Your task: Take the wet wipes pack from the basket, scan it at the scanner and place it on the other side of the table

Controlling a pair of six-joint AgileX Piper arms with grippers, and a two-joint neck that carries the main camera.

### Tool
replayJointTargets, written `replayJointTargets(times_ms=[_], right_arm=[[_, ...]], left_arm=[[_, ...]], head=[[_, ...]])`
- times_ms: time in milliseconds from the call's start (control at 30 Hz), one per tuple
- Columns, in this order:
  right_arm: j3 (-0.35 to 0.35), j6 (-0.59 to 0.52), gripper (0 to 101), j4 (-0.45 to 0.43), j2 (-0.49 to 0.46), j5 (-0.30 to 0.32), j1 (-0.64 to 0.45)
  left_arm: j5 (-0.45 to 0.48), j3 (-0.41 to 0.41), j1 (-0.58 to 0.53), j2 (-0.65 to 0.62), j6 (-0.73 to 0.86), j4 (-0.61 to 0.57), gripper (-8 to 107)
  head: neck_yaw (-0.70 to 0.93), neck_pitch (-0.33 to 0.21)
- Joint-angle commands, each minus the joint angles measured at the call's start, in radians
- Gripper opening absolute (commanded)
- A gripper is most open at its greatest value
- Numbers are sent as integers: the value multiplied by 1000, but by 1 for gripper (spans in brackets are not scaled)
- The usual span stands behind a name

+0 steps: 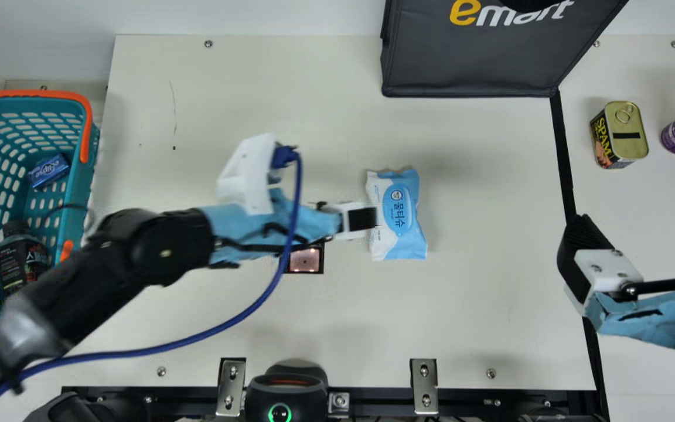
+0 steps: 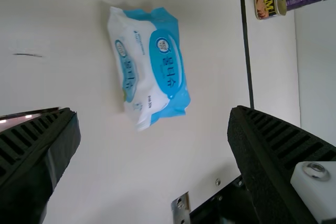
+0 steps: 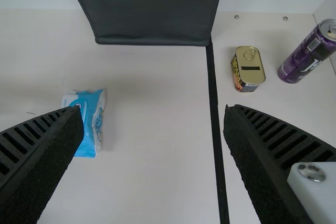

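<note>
Left gripper [image 2: 155, 112], fingers apart, hangs left of the pack [image 1: 396, 217]; placing appears the current step, with the pack set down and the right gripper [image 3: 153, 110], also spread, playing no part.

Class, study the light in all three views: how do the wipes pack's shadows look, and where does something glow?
Main view: faint, soft shadow beside the wipes pack; bright spots in the small pinkish window. Left wrist view: soft-edged shadow along the pack, bright spots again. Right wrist view: faint, soft shadow.

Blue-white wipes pack [image 1: 397, 215] on table [image 1: 490, 234]
</note>
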Motion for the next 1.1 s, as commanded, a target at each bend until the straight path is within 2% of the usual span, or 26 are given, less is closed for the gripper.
replayJointTargets(times_ms=[0,100,233,433,633,767,800,1067], right_arm=[[0,0,95,0,0,0,0],[0,0,95,0,0,0,0],[0,0,95,0,0,0,0],[0,0,95,0,0,-1,0],[0,0,95,0,0,0,0],[0,0,95,0,0,0,0],[0,0,95,0,0,0,0],[-8,-4,95,-8,22,-5,14]], left_arm=[[43,47,53,-113,85,37,90],[105,68,106,-196,97,114,90],[204,57,156,-294,75,246,90],[359,-13,184,-407,29,437,90],[480,-94,187,-469,8,583,90],[521,-136,195,-489,13,643,90],[509,-126,195,-488,11,607,90],[520,-136,194,-490,12,642,90]], head=[[2,-29],[2,-29],[2,-29],[2,-29],[2,-29],[2,-29],[2,-29],[2,-29]])
